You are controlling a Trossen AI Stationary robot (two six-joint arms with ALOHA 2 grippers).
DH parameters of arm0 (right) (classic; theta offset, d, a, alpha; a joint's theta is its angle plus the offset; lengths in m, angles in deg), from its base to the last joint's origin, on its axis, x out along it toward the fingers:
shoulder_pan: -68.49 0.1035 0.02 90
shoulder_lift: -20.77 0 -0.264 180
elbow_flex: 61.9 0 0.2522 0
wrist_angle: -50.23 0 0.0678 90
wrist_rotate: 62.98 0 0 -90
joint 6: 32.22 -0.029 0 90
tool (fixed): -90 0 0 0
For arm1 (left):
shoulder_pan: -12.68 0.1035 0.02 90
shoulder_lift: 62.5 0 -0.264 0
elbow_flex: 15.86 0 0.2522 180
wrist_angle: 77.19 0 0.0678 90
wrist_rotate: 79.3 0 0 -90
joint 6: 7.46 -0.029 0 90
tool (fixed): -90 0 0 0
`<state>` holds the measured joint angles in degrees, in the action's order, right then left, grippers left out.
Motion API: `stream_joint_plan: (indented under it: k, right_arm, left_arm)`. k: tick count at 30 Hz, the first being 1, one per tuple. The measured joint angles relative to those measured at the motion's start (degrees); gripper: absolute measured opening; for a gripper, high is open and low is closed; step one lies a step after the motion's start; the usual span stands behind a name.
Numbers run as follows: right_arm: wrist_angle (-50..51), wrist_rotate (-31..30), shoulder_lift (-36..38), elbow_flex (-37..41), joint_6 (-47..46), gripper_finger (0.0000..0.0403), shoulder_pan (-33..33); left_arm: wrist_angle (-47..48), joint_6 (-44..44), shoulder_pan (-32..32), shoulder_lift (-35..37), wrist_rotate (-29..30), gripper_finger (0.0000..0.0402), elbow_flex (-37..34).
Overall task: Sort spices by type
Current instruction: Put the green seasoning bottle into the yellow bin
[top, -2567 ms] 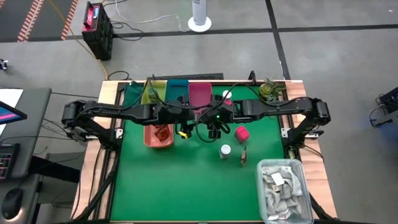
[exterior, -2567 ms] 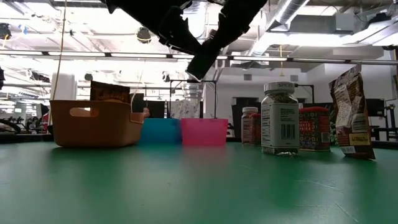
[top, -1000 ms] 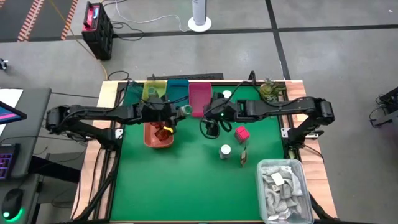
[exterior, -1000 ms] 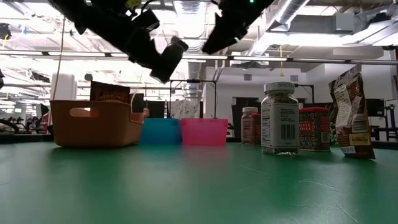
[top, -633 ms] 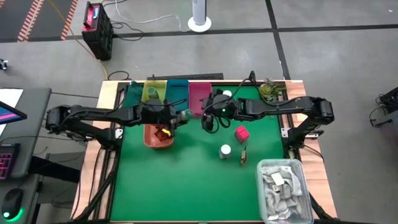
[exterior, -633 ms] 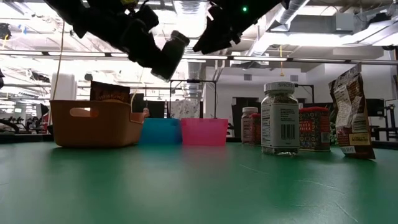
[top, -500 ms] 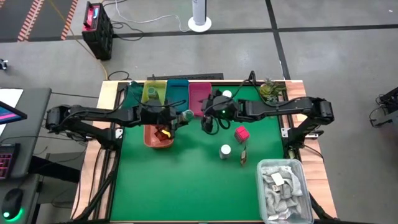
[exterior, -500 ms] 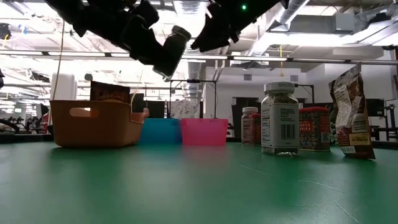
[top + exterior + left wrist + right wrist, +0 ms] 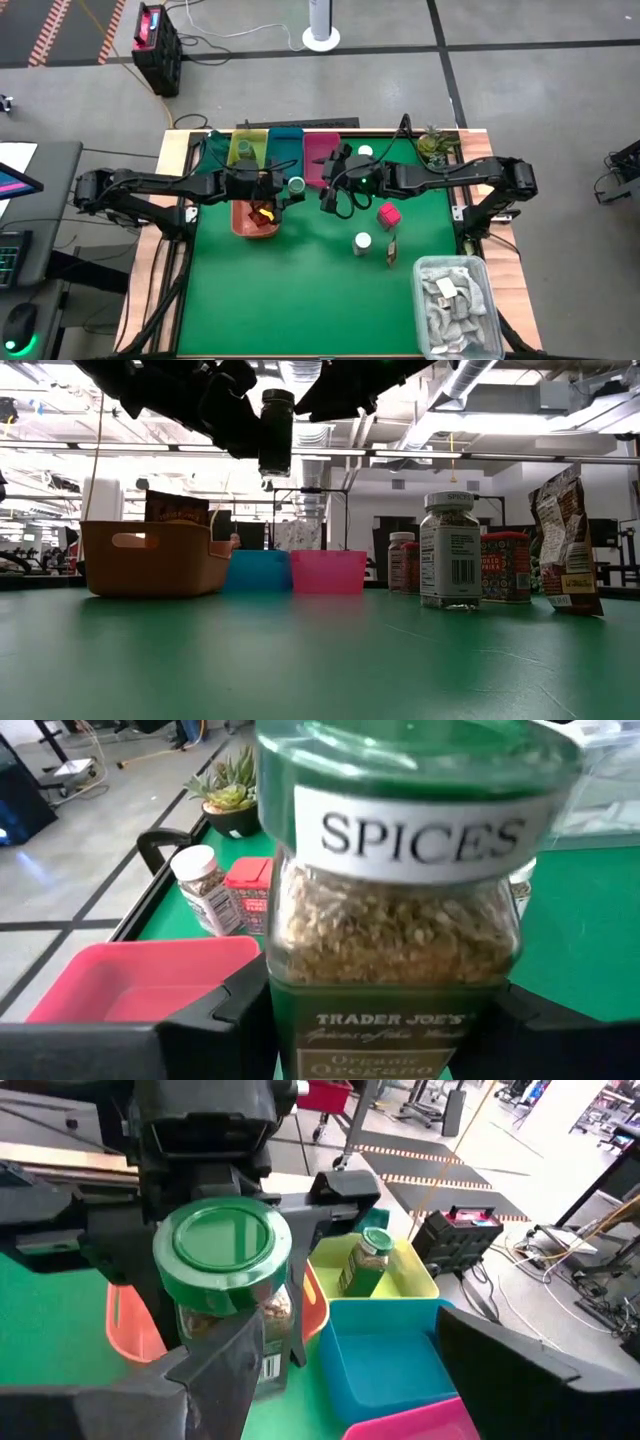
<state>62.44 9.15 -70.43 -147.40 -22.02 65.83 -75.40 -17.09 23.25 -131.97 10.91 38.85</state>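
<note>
My left gripper (image 9: 288,187) is shut on a greenish glass jar (image 9: 296,185) with a green cap, held upright in the air (image 9: 276,430) beside the orange tray (image 9: 255,220). The label band under its cap reads "SPICES" (image 9: 420,830). My right gripper (image 9: 331,192) hangs open just right of it, its fingers near the jar (image 9: 225,1270) without touching. On the table stand a white-capped jar (image 9: 362,241), a pink box (image 9: 389,213) and a red-brown sachet (image 9: 391,251). A second greenish jar (image 9: 365,1262) lies in the yellow-green tray (image 9: 245,150). My left gripper pinches the jar by its lower body (image 9: 385,1030), one finger (image 9: 235,1010) on each side. The fingers come level from the table's left. The jar is lifted clear of the table, upright, cap up.
Teal (image 9: 285,148) and pink (image 9: 320,152) trays line the far edge beside the yellow-green one. Another white-capped jar (image 9: 365,153) and a potted plant (image 9: 433,146) stand far right. A clear bin of grey rags (image 9: 455,295) fills the near right corner.
The left gripper has turned the jar from tilted to upright while keeping hold of it. The right gripper has risen and moved toward the table's left and far edge, closing in on the jar.
</note>
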Motion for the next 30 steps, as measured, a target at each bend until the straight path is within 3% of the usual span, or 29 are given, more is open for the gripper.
stream_joint_plan:
  k: [18, 30]
  right_arm:
    - [-0.4, 0.5, 0.4, 0.0, -1.3, 0.0329, 0.0]
    - [13.9, -3.1, 9.5, -0.2, -4.9, 0.0329, -1.2]
  left_arm:
    - [-2.3, 0.0, 0.0, 0.6, 0.1, 0.0203, 0.0]
    - [9.8, -3.1, 5.3, 12.6, 2.6, 0.0203, 0.0]
